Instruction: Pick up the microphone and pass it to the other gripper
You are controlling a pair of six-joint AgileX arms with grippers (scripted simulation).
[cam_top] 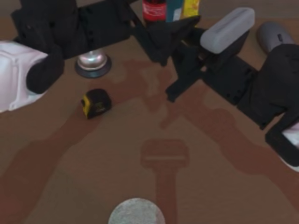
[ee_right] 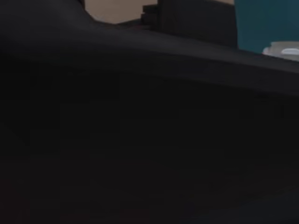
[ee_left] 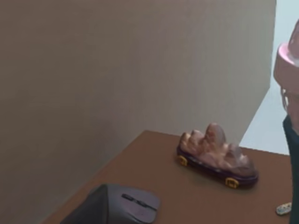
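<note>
The microphone shows at the edge of the left wrist view, upright, with its pale round head above the dark teal handle. In the right wrist view a patch of teal handle and a white strip show past a black arm part; the rest of that view is dark. From above, my left gripper and my right gripper are raised and meet near the back middle of the table. Their black bodies hide part of the microphone there, and I cannot tell which one has it.
A silver bell and a black-and-yellow tape measure sit at the left. A grey mouse lies at the back right near a pink toy on a purple board. A red bottle stands at the back, and a grey disc lies at the front.
</note>
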